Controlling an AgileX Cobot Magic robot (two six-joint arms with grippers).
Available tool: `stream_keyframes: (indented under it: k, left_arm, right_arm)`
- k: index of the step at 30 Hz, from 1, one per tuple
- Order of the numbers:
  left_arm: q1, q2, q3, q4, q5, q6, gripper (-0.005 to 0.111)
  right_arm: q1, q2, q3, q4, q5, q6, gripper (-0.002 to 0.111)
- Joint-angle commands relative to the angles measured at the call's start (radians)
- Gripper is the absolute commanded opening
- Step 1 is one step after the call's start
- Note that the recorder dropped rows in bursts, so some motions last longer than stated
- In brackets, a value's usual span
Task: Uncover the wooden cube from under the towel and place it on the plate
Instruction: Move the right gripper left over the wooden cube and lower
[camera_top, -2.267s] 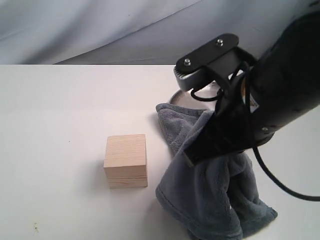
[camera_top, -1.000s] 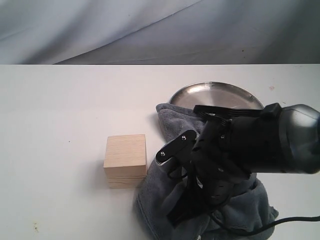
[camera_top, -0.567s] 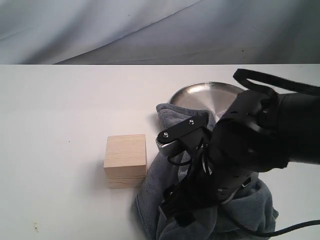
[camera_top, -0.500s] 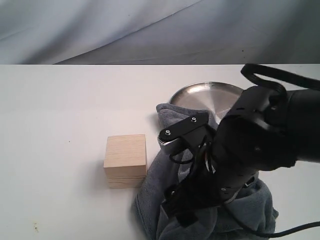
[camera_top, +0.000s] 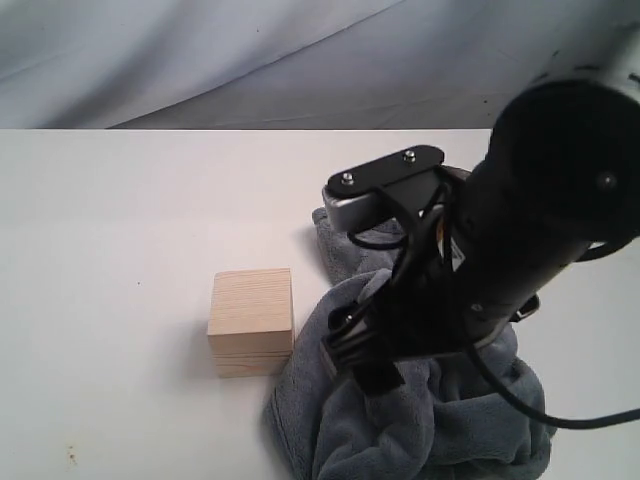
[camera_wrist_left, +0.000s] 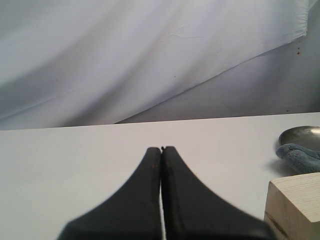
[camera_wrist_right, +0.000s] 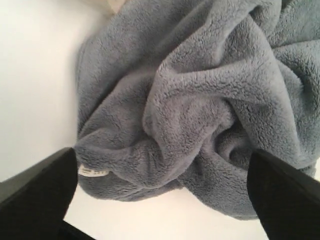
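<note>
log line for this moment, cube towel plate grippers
wooden cube: uncovered, on table | towel: bunched beside it | right gripper: open over towel | left gripper: shut | plate: no cube yet

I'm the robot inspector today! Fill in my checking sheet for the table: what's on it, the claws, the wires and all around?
Surface: white table.
Job's things: wooden cube uncovered, upright on the table beside the towel; towel bunched in a heap; plate mostly hidden, towel over its edge.
Clutter: nothing seen.
Grippers: left gripper shut, empty; right gripper open above the towel.
Cables: black cable trailing off the right arm.
Surroundings: draped pale cloth backdrop.
</note>
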Motion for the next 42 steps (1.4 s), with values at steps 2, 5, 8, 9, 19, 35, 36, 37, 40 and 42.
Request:
stream_keyframes:
  k: [2, 5, 8, 9, 19, 35, 36, 37, 40, 42]
  left_arm:
    - [-0.005, -0.004, 0.004, -0.002, 0.000, -0.003, 0.000]
    - [-0.005, -0.004, 0.004, -0.002, 0.000, -0.003, 0.000]
    - [-0.005, -0.004, 0.004, -0.002, 0.000, -0.003, 0.000]
    - [-0.005, -0.004, 0.004, -0.002, 0.000, -0.003, 0.000]
    - [-0.005, -0.004, 0.004, -0.002, 0.000, -0.003, 0.000]
    - [-0.005, -0.004, 0.004, -0.002, 0.000, -0.003, 0.000]
    - [-0.005, -0.004, 0.004, -0.002, 0.000, -0.003, 0.000]
    - [-0.005, -0.004, 0.004, -0.002, 0.000, -0.003, 0.000]
    - [-0.005, -0.004, 0.004, -0.002, 0.000, -0.003, 0.000]
    - [-0.005, -0.004, 0.004, -0.002, 0.000, -0.003, 0.000]
  right_arm:
    - [0.001, -0.007, -0.078, 0.079, 0.004, 0.006, 0.084]
    - [0.001, 0.005, -0.109, 0.095, -0.001, 0.009, 0.084]
    - [0.001, 0.042, -0.153, 0.126, -0.001, 0.008, 0.084]
    - [0.001, 0.061, -0.171, 0.133, -0.001, 0.008, 0.084]
    - [0.001, 0.282, -0.367, 0.150, 0.036, 0.008, 0.084]
    - [0.001, 0.499, -0.587, 0.092, 0.060, 0.093, 0.084]
    - [0.001, 0.509, -0.595, 0.067, 0.062, 0.115, 0.084]
    - [0.001, 0.517, -0.602, 0.049, 0.067, 0.134, 0.084]
    - [0.001, 0.534, -0.611, 0.033, 0.064, 0.154, 0.084]
    - [0.001, 0.544, -0.611, 0.033, 0.058, 0.165, 0.084]
